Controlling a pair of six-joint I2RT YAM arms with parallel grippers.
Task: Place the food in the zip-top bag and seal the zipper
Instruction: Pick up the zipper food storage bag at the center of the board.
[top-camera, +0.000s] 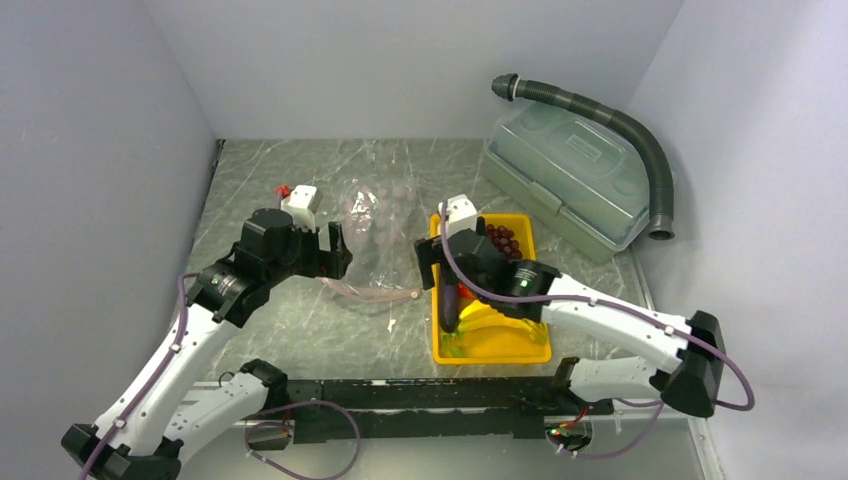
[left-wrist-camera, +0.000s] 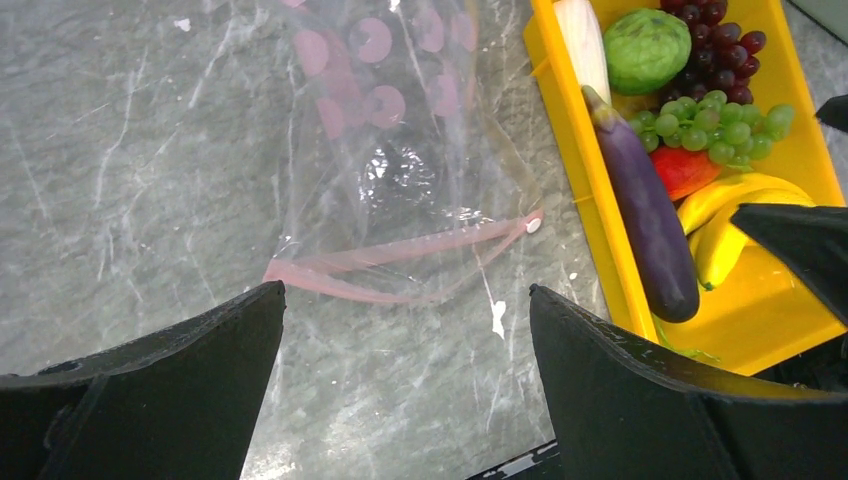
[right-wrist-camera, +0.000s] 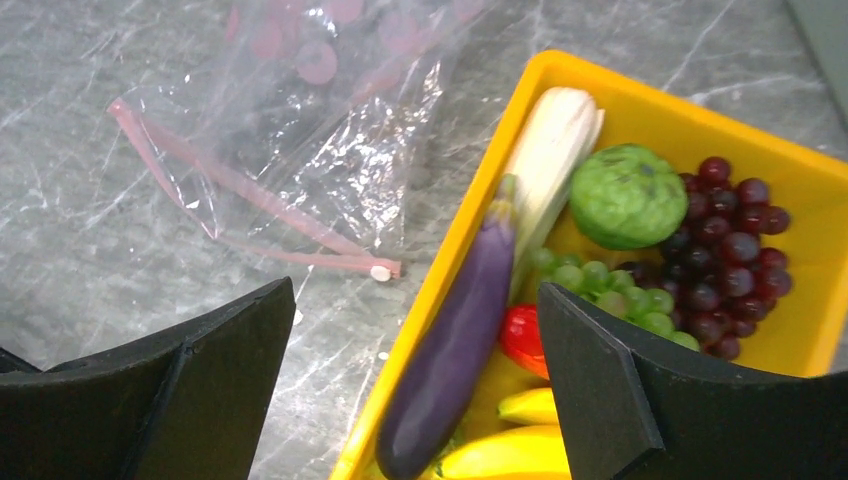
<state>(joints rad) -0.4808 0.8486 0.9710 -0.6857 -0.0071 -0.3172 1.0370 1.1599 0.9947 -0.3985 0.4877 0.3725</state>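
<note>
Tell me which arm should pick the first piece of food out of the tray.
Right, probably. The right gripper hangs open over the yellow tray, with the eggplant just below its jaws. The left gripper, also open, sits above the zipper of the zip-top bag, away from the tray.

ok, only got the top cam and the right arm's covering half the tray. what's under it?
Observer: The right wrist view shows green grapes and a red pepper beside the eggplant in the yellow tray.
Operator: bag sealed?
Observer: No. On the left wrist view the zipper shows its two strips apart mid-length.
Operator: anything gripped?
Observer: Nothing. The wrist views show the left gripper and the right gripper both open, with nothing between their fingers.
</note>
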